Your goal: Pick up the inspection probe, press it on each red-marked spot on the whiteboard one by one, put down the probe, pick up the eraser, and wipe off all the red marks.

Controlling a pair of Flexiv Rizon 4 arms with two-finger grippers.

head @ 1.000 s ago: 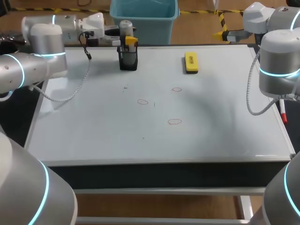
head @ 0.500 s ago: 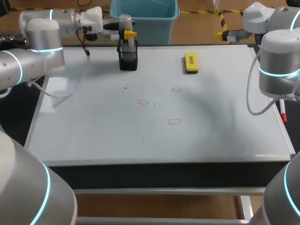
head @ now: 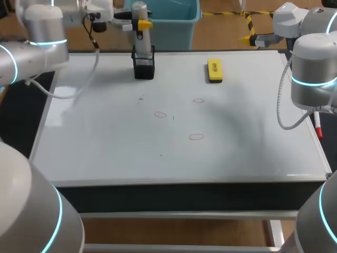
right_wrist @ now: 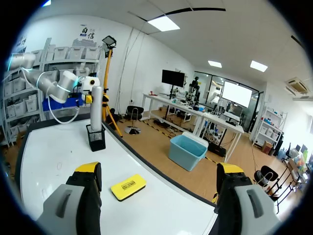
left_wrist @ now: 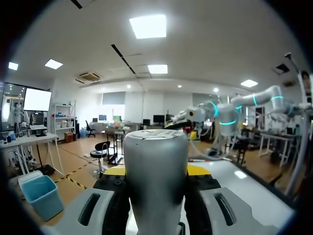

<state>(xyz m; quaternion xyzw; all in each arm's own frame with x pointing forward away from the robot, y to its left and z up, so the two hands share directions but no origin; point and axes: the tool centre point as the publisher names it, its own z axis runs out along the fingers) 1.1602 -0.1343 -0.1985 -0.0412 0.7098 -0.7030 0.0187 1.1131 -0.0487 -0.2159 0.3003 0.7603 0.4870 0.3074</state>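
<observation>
My left gripper [head: 138, 24] is shut on the grey cylindrical inspection probe [head: 141, 32], which it holds upright above the black mesh holder [head: 144, 67], the probe's lower end at the holder's rim. In the left wrist view the probe [left_wrist: 155, 181] fills the gap between the yellow fingertips [left_wrist: 198, 170]. Three red marks [head: 198, 100], [head: 160, 114], [head: 196, 136] lie mid-whiteboard [head: 253, 137]. The yellow eraser [head: 214, 70] rests at the back. My right gripper [right_wrist: 159, 169] is open and holds nothing, back from the eraser [right_wrist: 128, 186]; beyond it stand the probe [right_wrist: 96, 105] and holder [right_wrist: 96, 139].
The left arm's black cable [head: 95, 52] hangs over the whiteboard's back left corner. My right arm [head: 310, 68] stands over the right edge. The board's raised front edge [head: 179, 182] runs across the near side.
My left gripper has lifted the probe straight up, drawing most of it out of the holder. The right arm, eraser and marks have not moved.
</observation>
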